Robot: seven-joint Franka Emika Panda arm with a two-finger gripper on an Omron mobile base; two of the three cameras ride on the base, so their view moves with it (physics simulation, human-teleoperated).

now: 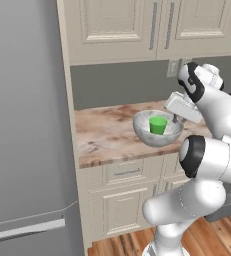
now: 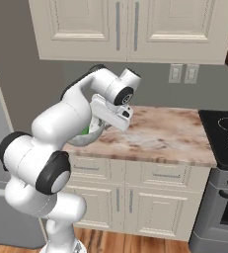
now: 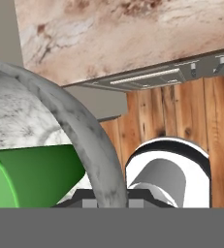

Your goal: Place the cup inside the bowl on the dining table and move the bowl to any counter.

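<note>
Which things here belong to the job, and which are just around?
Job:
- bowl, gripped at its rim by the claw
- cup, inside the bowl
- counter, under the bowl

Just around:
- fridge
- stove
- upper cabinets

The end effector gripped the rim of the bowl at its right side. The cup stood inside the bowl, just left of the end effector. Bowl and end effector sat over the front edge of the surface, with drawers below and wall cabinets above and behind.
</note>
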